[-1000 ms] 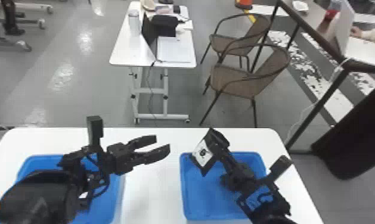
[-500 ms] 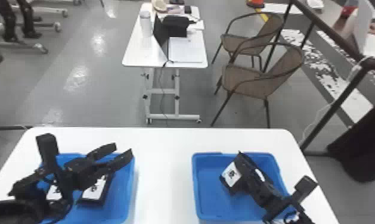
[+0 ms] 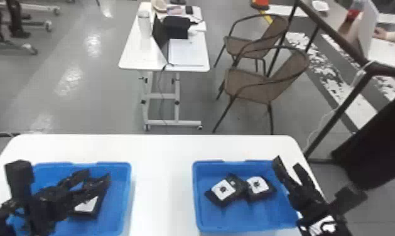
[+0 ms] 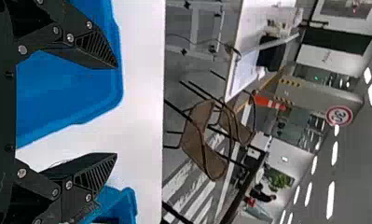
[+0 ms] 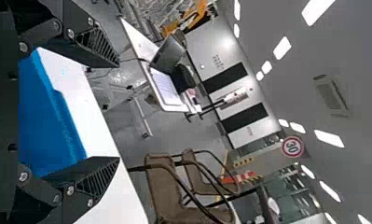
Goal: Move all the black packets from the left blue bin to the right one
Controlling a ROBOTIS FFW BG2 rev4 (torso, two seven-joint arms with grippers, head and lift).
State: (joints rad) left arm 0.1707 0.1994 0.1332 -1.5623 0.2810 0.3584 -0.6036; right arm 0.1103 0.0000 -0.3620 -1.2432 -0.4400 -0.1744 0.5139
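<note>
blue plastic makes up both bins on the white table [image 3: 162, 194]. in the left bin [image 3: 115, 205] a black packet [image 3: 87, 205] with a pale label lies partly under the left gripper [image 3: 98, 175]; whether others sit behind that arm, i cannot tell. the left gripper's jaws are open, gripping nothing that i can see. two packets [image 3: 224, 190] [image 3: 259, 185] lie label up near the middle of the right bin [image 3: 231, 221], close beside each other; whether they overlap, i cannot tell. the right gripper [image 3: 287, 162] is at that bin's outer far corner, its jaws also parted and empty.

i judge the packet light, with some give in its skin but enough body to keep its shape. the label face may be slick, so a pinch at one corner could let it swivel or slide. better to set one finger down each long side, near the middle, and close gently until it firms up. squeezing hard might crease it. a low, level lift should clear the rim without a knock.
</note>
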